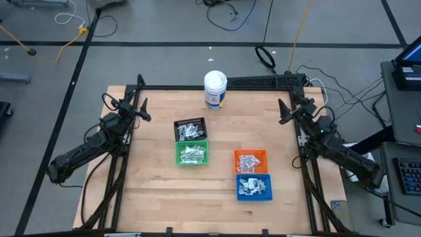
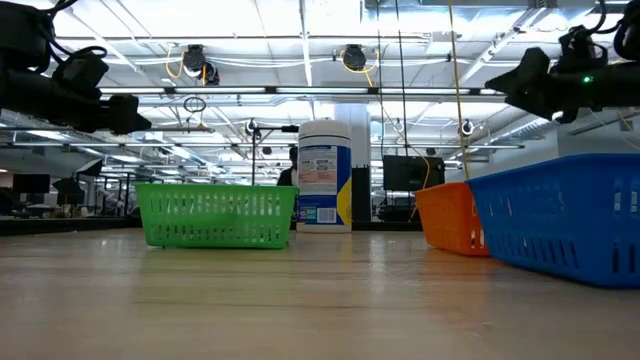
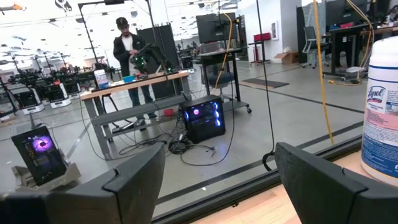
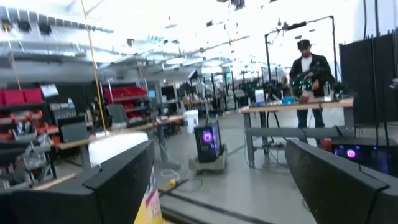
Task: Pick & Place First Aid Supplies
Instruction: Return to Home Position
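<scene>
The first aid supplies are small white and pale packets lying in four baskets in the high view: black (image 1: 189, 128), green (image 1: 192, 153), orange (image 1: 250, 161) and blue (image 1: 254, 186). My left gripper (image 1: 143, 109) hovers open near the table's left far corner, above the wood; its fingers (image 3: 134, 186) frame the room beyond. My right gripper (image 1: 284, 112) hovers open near the right far corner. Neither touches anything. In the low view the green (image 2: 215, 215), orange (image 2: 452, 217) and blue (image 2: 560, 225) baskets stand on the table; the packets inside are hidden.
A white cylindrical canister with a blue-yellow label (image 1: 215, 89) stands upright at the table's far edge, also visible in the left wrist view as the canister (image 3: 380, 118). Bare wood lies along the near side (image 1: 197, 204). A person stands at a bench far off (image 3: 127, 50).
</scene>
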{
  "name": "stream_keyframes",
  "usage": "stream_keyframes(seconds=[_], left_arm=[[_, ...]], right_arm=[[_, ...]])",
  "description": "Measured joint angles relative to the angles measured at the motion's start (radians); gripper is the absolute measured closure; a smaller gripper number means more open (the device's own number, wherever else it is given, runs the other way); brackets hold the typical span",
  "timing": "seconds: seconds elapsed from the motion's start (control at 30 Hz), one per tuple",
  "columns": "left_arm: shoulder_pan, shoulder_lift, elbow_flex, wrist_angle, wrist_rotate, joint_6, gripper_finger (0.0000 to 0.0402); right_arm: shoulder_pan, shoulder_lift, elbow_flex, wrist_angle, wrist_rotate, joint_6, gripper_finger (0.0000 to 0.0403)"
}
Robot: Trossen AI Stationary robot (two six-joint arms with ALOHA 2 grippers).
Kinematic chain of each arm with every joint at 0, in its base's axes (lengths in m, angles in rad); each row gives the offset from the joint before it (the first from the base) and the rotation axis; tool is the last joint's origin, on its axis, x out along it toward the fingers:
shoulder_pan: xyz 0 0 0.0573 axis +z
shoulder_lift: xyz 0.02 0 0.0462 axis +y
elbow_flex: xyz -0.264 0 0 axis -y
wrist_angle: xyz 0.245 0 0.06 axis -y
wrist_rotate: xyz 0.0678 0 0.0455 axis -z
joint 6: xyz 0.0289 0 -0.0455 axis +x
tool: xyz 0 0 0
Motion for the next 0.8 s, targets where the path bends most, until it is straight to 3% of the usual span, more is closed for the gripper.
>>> stream_keyframes(seconds=[0.13, 0.8], left_arm=[[0.0, 0.0, 0.0, 0.0, 0.0, 0.0, 0.0096], [0.0, 0.0, 0.0, 0.0, 0.0, 0.0, 0.0096]], right_arm=[[0.0, -0.053, 0.0, 0.004, 0.0, 0.0, 0.0044], [0.0, -0.051, 0.0, 0.033, 0.0, 0.0, 0.0044]])
